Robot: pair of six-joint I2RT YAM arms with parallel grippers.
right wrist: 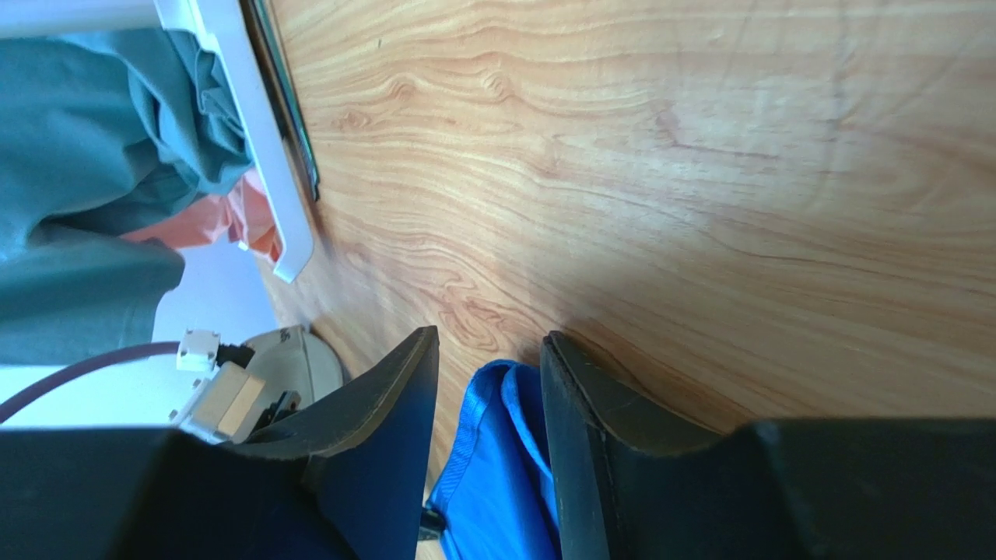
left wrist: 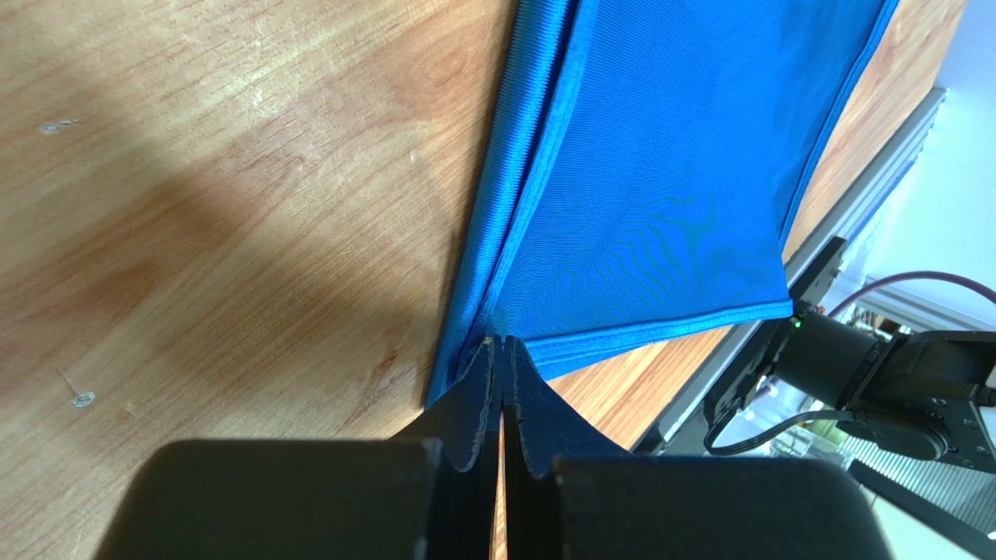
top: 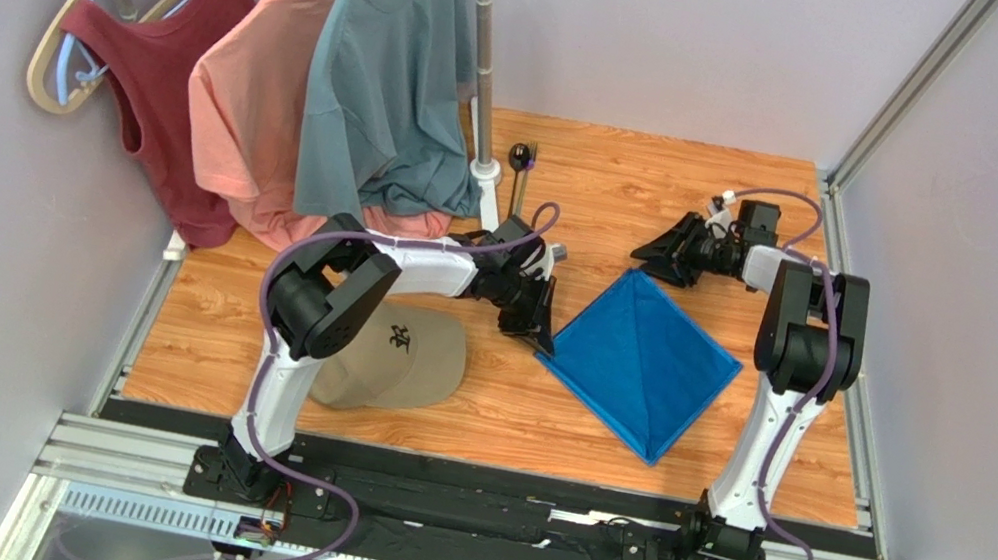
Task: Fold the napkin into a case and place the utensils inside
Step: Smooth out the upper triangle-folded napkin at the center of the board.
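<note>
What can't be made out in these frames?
Fork: top view, tiny.
Spoon: top view, tiny; lower end behind the left arm.
Right gripper on napkin: right wrist view, its fingers hide any contact; top view too small.
Cap logo: top view, too small.

Top view: high, behind arm bases, tilted down and forward, wide, whole wooden surface (top: 629,180) in frame. Left wrist view: low, very close, peering past own jaws along napkin (left wrist: 666,175) edge. Right wrist view: close, skimming surface between own jaws, facing clothes rack (right wrist: 251,128). All three share napkin and surface.
</note>
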